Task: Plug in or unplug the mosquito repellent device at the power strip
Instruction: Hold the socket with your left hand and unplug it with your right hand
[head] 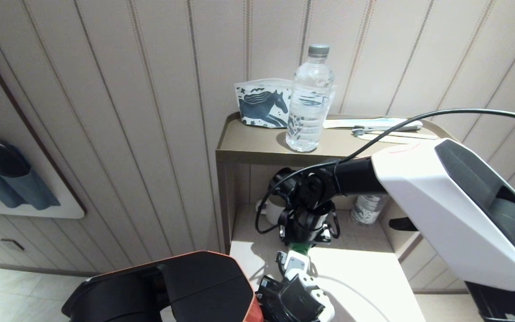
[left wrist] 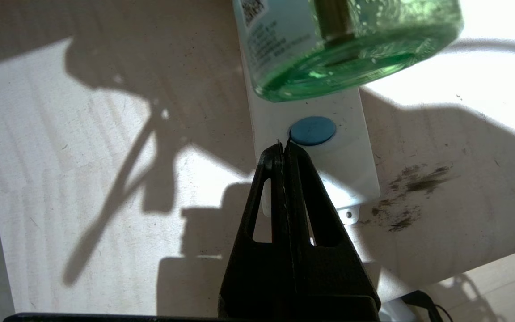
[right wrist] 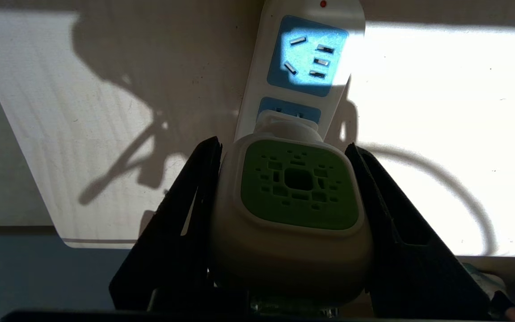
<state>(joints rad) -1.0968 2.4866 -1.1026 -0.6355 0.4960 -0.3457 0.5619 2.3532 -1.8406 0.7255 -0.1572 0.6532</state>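
Gripping the mosquito repellent device, right fingers hold it over the power strip (label unreadable); left fingers clenched.

A pale wood-grain table carries the power strip, lying flat near its left edge; dark smudges mark the surface beside the strip's button end.

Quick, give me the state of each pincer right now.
Left pincer: shut, holding nothing, tips over the power strip beside its blue button.
Right pincer: closed on the mosquito repellent device, at the strip's socket.
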